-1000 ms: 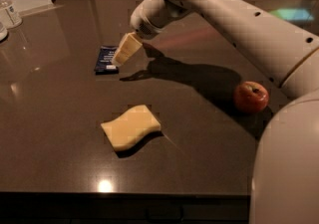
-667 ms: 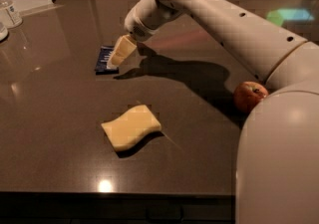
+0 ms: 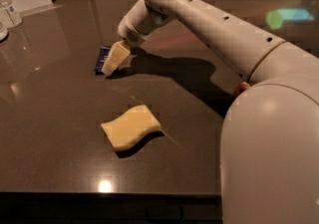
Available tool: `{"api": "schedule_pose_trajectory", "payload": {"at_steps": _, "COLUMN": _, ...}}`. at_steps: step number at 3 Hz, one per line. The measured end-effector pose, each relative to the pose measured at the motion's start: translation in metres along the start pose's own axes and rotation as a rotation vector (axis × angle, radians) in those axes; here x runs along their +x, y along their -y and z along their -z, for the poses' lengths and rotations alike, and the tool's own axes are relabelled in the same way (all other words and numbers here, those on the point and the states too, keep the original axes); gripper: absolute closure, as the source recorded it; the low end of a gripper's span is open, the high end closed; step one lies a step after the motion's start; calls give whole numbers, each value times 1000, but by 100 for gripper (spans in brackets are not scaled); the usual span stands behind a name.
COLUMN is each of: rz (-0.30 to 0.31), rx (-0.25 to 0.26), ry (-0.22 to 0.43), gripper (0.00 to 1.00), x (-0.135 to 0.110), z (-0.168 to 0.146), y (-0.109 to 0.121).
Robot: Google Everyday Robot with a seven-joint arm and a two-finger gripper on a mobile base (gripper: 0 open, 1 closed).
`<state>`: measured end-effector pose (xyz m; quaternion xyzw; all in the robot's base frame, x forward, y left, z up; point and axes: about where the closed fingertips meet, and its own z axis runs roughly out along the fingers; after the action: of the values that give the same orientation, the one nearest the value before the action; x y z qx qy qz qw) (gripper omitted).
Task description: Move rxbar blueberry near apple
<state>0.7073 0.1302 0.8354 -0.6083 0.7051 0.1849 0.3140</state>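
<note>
The rxbar blueberry (image 3: 101, 56), a flat dark-blue bar, lies on the dark table at the left, partly covered by the gripper. My gripper (image 3: 112, 60) points down and left, its cream tip right at the bar's right side, at or just above the table surface. The apple (image 3: 241, 88) shows only as a small red sliver at the right, behind my arm's big white link. The apple is far to the right of the bar.
A pale yellow wavy sponge (image 3: 131, 127) lies in the middle front of the table (image 3: 50, 118). A clear bottle (image 3: 10, 13) stands at the far left edge. My white arm (image 3: 224, 39) crosses the right half of the view.
The gripper has come down and a little left onto the bar. The arm has swung nearer the camera and now hides most of the apple.
</note>
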Motion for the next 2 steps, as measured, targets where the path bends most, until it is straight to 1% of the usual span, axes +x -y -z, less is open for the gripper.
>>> {"api": "schedule_pose_trajectory", "payload": {"at_steps": 1, "rz": 11, "rx": -53, "ry": -4, "gripper": 21, "x": -8, "z": -12, "y": -13}}
{"api": "schedule_pose_trajectory", "payload": {"at_steps": 2, "rz": 20, "rx": -84, "ry": -12, "gripper": 45, "x": -14, "z": -17, "y": -21}}
